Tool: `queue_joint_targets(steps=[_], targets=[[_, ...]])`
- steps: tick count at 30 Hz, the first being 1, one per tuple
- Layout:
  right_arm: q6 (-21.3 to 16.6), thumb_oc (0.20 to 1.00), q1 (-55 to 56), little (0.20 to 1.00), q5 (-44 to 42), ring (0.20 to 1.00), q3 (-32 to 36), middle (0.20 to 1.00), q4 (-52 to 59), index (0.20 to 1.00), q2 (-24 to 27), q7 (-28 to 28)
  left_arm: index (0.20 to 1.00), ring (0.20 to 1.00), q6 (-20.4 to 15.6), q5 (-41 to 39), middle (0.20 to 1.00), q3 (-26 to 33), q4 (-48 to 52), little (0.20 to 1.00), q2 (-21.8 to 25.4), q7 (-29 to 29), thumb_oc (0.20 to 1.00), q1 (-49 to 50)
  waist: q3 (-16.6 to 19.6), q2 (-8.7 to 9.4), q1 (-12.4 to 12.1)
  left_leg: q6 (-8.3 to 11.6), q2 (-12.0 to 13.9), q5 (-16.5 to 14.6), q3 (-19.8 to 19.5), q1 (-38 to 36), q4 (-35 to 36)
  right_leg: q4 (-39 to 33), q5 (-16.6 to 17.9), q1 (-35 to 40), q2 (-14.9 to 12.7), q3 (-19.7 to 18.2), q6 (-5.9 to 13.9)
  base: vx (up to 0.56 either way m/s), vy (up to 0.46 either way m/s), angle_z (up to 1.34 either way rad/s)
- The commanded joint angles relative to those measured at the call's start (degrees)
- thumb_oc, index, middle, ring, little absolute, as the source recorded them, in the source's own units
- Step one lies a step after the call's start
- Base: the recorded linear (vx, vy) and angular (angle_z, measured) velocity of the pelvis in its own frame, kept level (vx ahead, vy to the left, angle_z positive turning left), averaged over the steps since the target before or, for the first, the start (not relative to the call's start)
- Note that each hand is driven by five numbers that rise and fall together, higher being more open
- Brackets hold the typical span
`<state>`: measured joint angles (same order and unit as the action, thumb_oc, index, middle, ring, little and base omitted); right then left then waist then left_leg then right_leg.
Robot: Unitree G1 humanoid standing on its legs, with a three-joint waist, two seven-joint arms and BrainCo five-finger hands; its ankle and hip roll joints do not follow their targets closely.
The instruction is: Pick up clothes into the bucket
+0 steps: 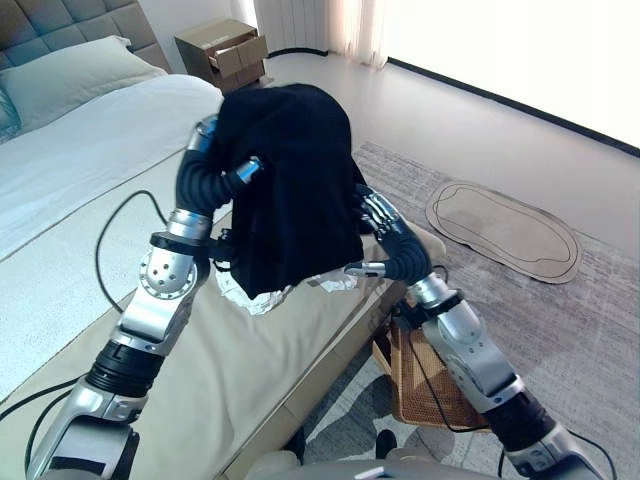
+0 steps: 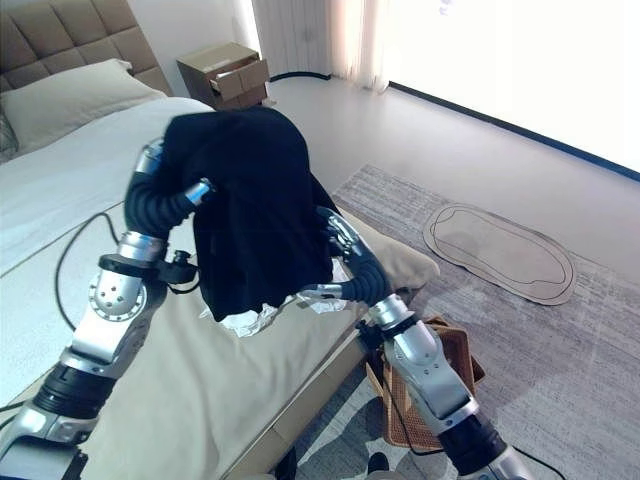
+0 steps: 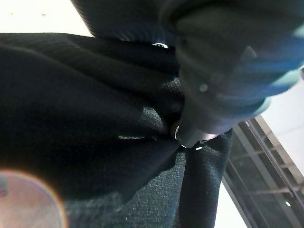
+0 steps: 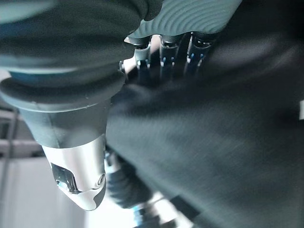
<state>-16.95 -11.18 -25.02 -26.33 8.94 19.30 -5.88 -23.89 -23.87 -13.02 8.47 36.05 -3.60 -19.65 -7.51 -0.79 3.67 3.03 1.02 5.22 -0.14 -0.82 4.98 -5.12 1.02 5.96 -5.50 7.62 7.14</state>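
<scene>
Black cloth crowds right up against the left wrist camera, bunched in folds against the left hand, whose fingers are buried in the fabric, so whether they are curled or straight I cannot tell. From the head, that same dark garment hangs raised above the bed, gripped in the left hand and falling down between the two hands. On its far side, the right hand is up against the cloth's edge; its silver fingers lie along the fabric, and in the right wrist view their tips sink into the dark folds, while the thumb juts out lower down towards the garment's hem. The hand is open against the edge, though the cloth hides the contact itself. Just beneath the hanging hem, a crumpled white item lies on the beige blanket. Below the right hand, down beside the bed, a woven basket stands on the grey rug. Well beyond the right hand, a flat oval mat lies on the rug. Past the left hand, a wooden nightstand stands by the bed's head.
</scene>
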Motion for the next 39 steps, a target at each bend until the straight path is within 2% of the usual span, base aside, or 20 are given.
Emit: queue_joint_targets(steps=[1,5,9,10,14,16,19,22,26,29,33,39], targets=[[-1.03,1.0,-1.85,1.0,-7.31,1.0,-1.43,1.0,5.44,1.0,-1.82,-1.68,0.2,0.2,-1.57,-4.43,0.2,1.21,2.05,0.2,0.29,1.37,0.2,-1.31,3.85,1.55,-0.24,-0.63,-1.12,-7.32,1.37,-3.66,-2.79,3.99,-2.52,-2.49,0.08,-0.52,-0.39,0.0,0.0,0.0],[0.11,1.0,-3.4,1.0,-16.78,1.0,-5.42,1.0,8.3,1.0,-4.0,-3.79,0.2,0.2,-0.23,-6.82,0.2,-1.39,3.16,0.2,0.21,3.82,0.2,-0.23,4.06,1.91,-0.59,-0.48,-0.84,-7.25,1.54,-4.06,-2.67,3.84,-2.5,-2.08,0.17,-0.47,-0.5,0.0,0.0,0.0],[1.24,1.0,-5.18,1.0,-21.1,1.0,-7.9,1.0,9.21,1.0,-4.64,-4.75,0.2,0.2,0.58,-7.9,0.2,-3.39,3.39,0.2,-0.09,5.1,0.2,-0.14,4.11,2.08,-0.76,-0.44,-0.69,-7.2,1.55,-4.22,-2.59,3.78,-2.51,-1.81,0.22,-0.5,-0.59,0.0,0.0,0.0],[2.03,1.0,-6.33,1.0,-24.52,1.0,-10.0,1.0,9.12,1.0,-5.14,-5.22,0.2,0.2,1.17,-8.65,0.2,-5.31,3.03,0.2,-0.62,5.65,0.2,-0.84,4.08,2.23,-0.87,-0.4,-0.64,-7.16,1.49,-4.31,-2.57,3.79,-2.55,-1.65,0.28,-0.5,-0.66,0.0,0.0,0.0],[4.04,1.0,-9.38,1.0,-28.52,1.0,-13.6,1.0,9.69,1.0,-5.11,-5.69,0.2,0.2,2.82,-12.22,0.2,-9.18,2.23,0.2,-1.8,7.64,0.2,-2.66,3.98,2.53,-0.96,-0.28,-0.52,-6.99,1.28,-4.36,-2.53,3.81,-2.6,-1.44,0.34,-0.26,-0.8,0.0,0.0,0.0],[4.31,1.0,-10.21,1.0,-29.08,1.0,-14.29,1.0,9.62,1.0,-5.01,-5.65,0.2,0.2,3.12,-13.24,0.2,-10.11,2.13,0.2,-1.74,8.27,0.2,-3.05,3.95,2.58,-1.0,-0.25,-0.48,-6.94,1.27,-4.33,-2.54,3.77,-2.56,-1.4,0.34,-0.19,-0.8,0.0,0.0,0.0],[4.73,1.0,-11.87,1.0,-29.64,1.0,-15.5,1.0,9.75,1.0,-4.39,-5.01,0.2,0.2,5.0,-18.89,0.2,-13.26,3.07,0.2,-1.72,11.37,0.2,-4.0,3.89,2.71,-0.88,-0.18,-0.41,-6.84,1.32,-4.2,-2.61,3.48,-2.28,-1.53,0.34,-0.07,-0.75,0.0,0.0,0.0],[5.09,1.0,-12.33,1.0,-30.25,1.0,-16.37,1.0,9.54,1.0,-4.45,-4.83,0.2,0.2,6.05,-20.79,0.2,-15.1,3.7,0.2,-1.71,12.4,0.2,-5.23,3.88,2.75,-0.8,-0.13,-0.37,-6.77,1.33,-4.12,-2.59,3.27,-2.14,-1.54,0.37,-0.09,-0.72,0.0,0.0,0.0],[6.02,1.0,-13.92,1.0,-32.22,1.0,-18.71,1.0,8.77,1.0,-4.04,-4.42,0.2,0.2,7.47,-23.41,0.2,-20.57,3.25,0.2,-1.69,13.49,0.2,-9.58,3.65,2.92,-0.58,-0.03,-0.3,-6.59,1.08,-3.68,-2.71,3.38,-2.16,-1.78,0.42,-0.26,-0.83,0.0,0.0,0.0],[6.37,1.0,-15.58,1.0,-32.33,1.0,-19.96,1.0,9.29,1.0,-3.84,-4.45,0.2,0.2,8.01,-23.7,0.2,-23.31,2.41,0.2,-3.19,13.14,0.2,-12.07,3.64,3.16,-0.56,-0.05,-0.31,-6.5,0.86,-3.44,-2.83,3.52,-2.17,-1.87,0.4,-0.18,-0.85,0.0,0.0,0.0],[6.08,1.0,-15.48,1.0,-32.12,1.0,-19.34,1.0,10.32,1.0,-3.11,-4.6,0.2,0.2,7.28,-22.35,0.2,-21.93,1.0,0.2,-4.25,11.62,0.2,-12.1,3.75,3.32,-0.52,-0.09,-0.37,-6.44,0.6,-3.37,-2.74,3.53,-2.13,-1.89,0.31,-0.08,-0.84,0.0,0.0,0.0],[5.34,1.0,-11.95,1.0,-32.06,1.0,-14.4,1.0,14.0,1.0,1.3,-6.1,0.2,0.2,5.9,-21.41,0.2,-15.26,-0.47,0.2,-5.45,9.16,0.2,-8.46,4.13,3.46,-0.17,-0.2,-0.4,-6.51,0.8,-3.56,-2.65,3.69,-2.06,-1.99,0.26,-0.42,-0.7,0.0,0.0,0.0]])
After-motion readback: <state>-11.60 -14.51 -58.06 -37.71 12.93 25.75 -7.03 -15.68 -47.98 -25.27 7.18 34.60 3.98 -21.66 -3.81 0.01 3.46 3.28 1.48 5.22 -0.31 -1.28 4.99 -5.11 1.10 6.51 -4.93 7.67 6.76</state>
